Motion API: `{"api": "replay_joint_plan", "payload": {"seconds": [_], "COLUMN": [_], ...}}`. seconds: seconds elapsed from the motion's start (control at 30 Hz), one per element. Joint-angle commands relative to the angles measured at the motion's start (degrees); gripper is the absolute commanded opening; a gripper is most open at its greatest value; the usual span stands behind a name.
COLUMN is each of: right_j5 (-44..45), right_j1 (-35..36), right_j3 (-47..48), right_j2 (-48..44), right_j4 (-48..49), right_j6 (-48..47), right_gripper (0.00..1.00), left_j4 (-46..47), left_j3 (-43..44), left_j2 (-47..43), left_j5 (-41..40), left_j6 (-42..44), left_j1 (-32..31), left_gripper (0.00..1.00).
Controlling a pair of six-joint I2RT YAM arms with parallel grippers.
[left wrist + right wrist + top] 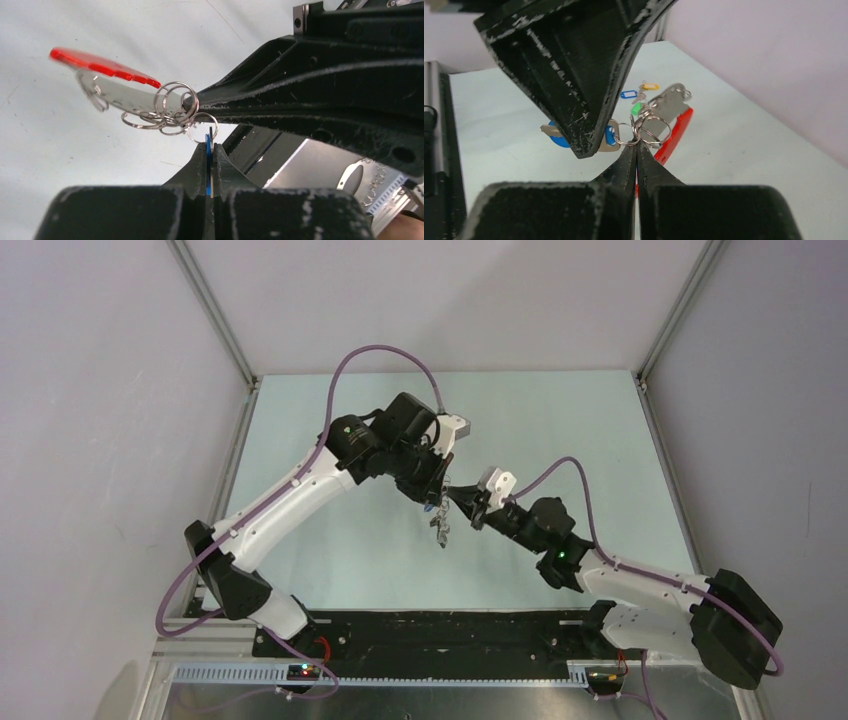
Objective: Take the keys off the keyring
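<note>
The bunch hangs in the air between both grippers over the pale table (560, 430). My left gripper (210, 148) is shut on a blue-tagged key (207, 150), with its edge showing between the pads. My right gripper (637, 145) is shut on the keyring (651, 131), a tangle of thin silvery rings (172, 102). A bright red strap (100, 65) and a flat silvery piece (130, 97) stick out beyond the rings. In the top view the two grippers (437, 490) (462, 502) meet tip to tip, and the rest of the keys (440, 525) dangle below.
A separate small cluster with yellow, blue and green tags (639, 96) lies on the table behind the bunch. A black rail (430, 625) runs along the near edge. Metal frame posts (215, 310) stand at the back corners.
</note>
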Motion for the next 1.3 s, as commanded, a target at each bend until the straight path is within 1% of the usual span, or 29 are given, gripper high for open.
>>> {"api": "replay_joint_plan", "payload": {"seconds": [0.0, 0.1, 0.2, 0.23, 0.27, 0.3, 0.37, 0.4, 0.53, 0.67, 0.87, 1.13, 1.27], "right_j5": [-5.27, -7.96, -11.72, -12.53, -14.15, -15.06, -17.27, -18.89, -23.49, -27.05, -26.09, -22.13, -24.40], "right_j1": [-3.71, -6.15, -7.62, -7.79, -8.11, -8.21, -8.50, -8.88, -10.55, -12.70, -13.65, -13.63, -13.76], "right_j3": [5.17, 5.80, 5.89, 5.89, 5.89, 5.85, 5.82, 5.81, 5.23, 3.77, 2.37, 1.50, 2.63], "right_j2": [-1.44, -1.27, -1.56, -1.76, -1.85, -2.14, -2.65, -2.82, -4.57, -6.67, -8.69, -10.20, -8.57], "right_j4": [-3.69, -4.78, -5.06, -5.30, -5.39, -5.82, -6.86, -7.28, -9.27, -8.57, -8.24, -4.97, -5.09], "right_j6": [9.68, 13.44, 14.66, 14.78, 14.63, 13.96, 12.65, 12.46, 9.43, 9.68, 8.08, 7.60, 7.39], "right_gripper": [0.00, 0.00, 0.00, 0.05, 0.13, 0.31, 0.41, 0.41, 0.40, 0.38, 0.32, 0.32, 0.30], "left_j4": [0.50, 0.55, 0.51, 0.51, 0.58, 0.53, 0.59, 0.55, 0.58, 0.61, 0.77, 0.94, 0.97], "left_j3": [1.43, 0.73, 0.11, 0.26, 0.36, 0.89, 1.66, 1.98, 2.20, 1.18, -0.17, -2.49, -2.74], "left_j2": [-0.60, -1.50, -2.06, -2.20, -2.19, -2.09, -2.03, -2.02, -2.70, -3.59, -4.83, -6.12, -6.76], "left_j5": [-0.53, -0.61, -3.35, -4.59, -5.56, -5.96, -5.95, -5.15, -3.57, -2.82, -1.40, -0.53, 0.03], "left_j6": [4.57, 7.34, 11.21, 12.52, 13.11, 13.83, 14.19, 14.34, 16.79, 18.68, 20.51, 23.74, 25.24], "left_j1": [-0.90, -1.06, -1.10, -1.03, -0.94, -0.78, 0.04, 0.62, 1.13, 1.17, 1.01, -0.15, -1.17], "left_gripper": [0.00, 0.00, 0.00, 0.00, 0.00, 0.00, 0.00, 0.00, 0.00, 0.00, 0.00, 0.00, 0.00]}}
